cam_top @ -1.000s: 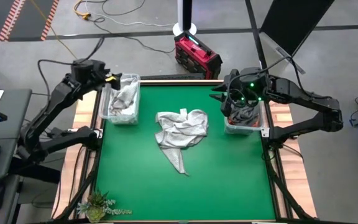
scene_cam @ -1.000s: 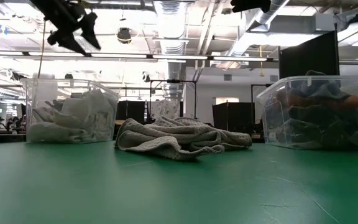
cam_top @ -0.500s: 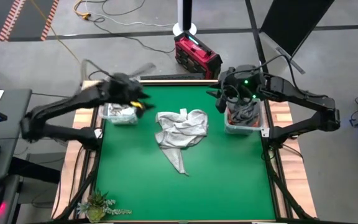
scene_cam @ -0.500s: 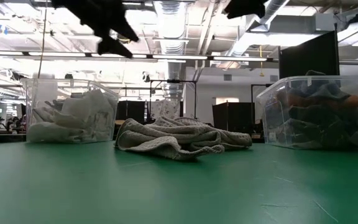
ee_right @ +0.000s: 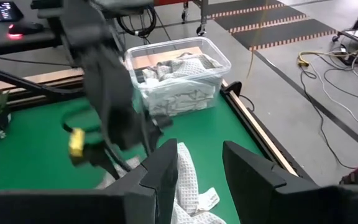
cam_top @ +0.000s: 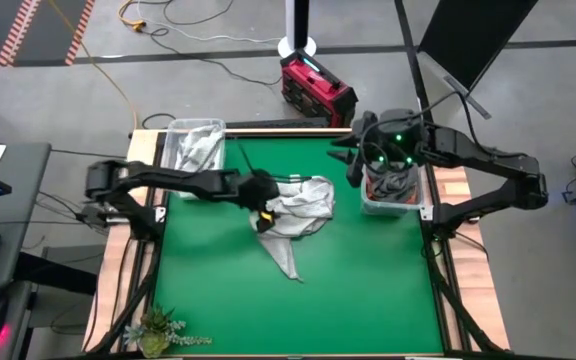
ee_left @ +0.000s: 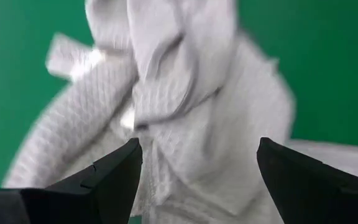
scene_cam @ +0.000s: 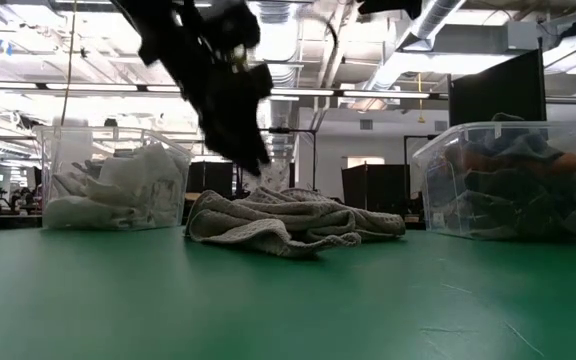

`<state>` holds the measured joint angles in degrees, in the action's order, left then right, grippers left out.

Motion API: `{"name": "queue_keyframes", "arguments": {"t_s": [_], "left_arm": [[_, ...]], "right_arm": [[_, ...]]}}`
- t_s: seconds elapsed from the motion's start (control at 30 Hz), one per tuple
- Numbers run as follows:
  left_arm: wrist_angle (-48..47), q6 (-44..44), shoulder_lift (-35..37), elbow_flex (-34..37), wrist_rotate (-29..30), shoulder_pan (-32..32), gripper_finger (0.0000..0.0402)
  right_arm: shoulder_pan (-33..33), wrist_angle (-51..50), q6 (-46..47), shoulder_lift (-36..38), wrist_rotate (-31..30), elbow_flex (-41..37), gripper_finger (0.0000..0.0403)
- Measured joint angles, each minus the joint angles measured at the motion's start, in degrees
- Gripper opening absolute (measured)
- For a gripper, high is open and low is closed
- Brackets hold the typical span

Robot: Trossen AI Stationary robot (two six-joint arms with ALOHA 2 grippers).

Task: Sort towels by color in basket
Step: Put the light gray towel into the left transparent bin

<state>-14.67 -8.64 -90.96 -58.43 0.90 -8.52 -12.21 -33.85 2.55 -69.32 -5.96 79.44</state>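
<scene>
Green table (cam_top: pixel 368 290) w/ a clear bin at each far corner: left bin (cam_top: pixel 196 150) at ~10 o'clock holds pale towels, right bin (cam_top: pixel 393 190) at ~2 o'clock holds dark grey + rust ones. Light grey towel (cam_top: pixel 293 215) lies crumpled near centre. Change: left pincer (cam_top: pixel 261 213), above its bin 1 s ago, has swung across and now sits low at the towel's 9 o'clock edge, fingers (ee_left: pixel 104 177) spread wide, cloth showing between them, nothing gripped. Looks like the next pick is starting; prob. bound for the left bin. Right pincer (cam_top: pixel 353 160) hangs by its bin, narrowly parted, empty.
</scene>
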Motion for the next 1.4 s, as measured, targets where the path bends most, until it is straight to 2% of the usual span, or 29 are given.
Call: {"name": "queue_keyframes", "arguments": {"t_s": [0.2,0.3,0.4,0.57,0.6,0.83,1.13,1.27,1.4], "left_arm": [[2.18,-1.51,-8.83,0.02,0.13,-0.01,0.0306],[2.62,-1.58,-10.43,0.04,0.33,0.38,0.0284],[2.66,-0.70,-10.34,0.04,2.71,1.45,0.0218],[2.43,-0.37,-9.01,0.04,5.42,2.67,0.0041],[2.35,-0.93,-8.70,0.04,5.40,2.72,0.0024],[1.13,-4.93,-1.20,0.07,3.86,2.67,0.0013],[9.99,-3.37,20.09,0.07,4.24,0.77,0.0010],[13.78,0.14,29.72,0.07,10.57,-0.73,0.0011],[15.61,5.33,37.96,0.07,22.88,-1.47,0.0012]], "right_arm": [[1.72,-0.02,0.00,0.00,-0.02,0.00,0.0158],[1.99,-0.08,0.00,0.00,-0.02,0.00,0.0158],[2.19,-0.14,0.00,0.01,-0.04,0.00,0.0158],[2.13,-0.13,-0.10,0.02,-0.21,0.00,0.0158],[2.04,-0.14,-0.17,0.02,-0.20,0.00,0.0158],[1.99,-0.13,-0.92,0.02,-0.22,0.00,0.0158],[1.83,-0.13,-1.62,0.02,-0.22,0.00,0.0158],[1.51,-0.03,-1.75,0.02,-0.20,-0.02,0.0158],[1.51,0.17,-2.43,0.02,-0.22,-0.02,0.0158]]}}
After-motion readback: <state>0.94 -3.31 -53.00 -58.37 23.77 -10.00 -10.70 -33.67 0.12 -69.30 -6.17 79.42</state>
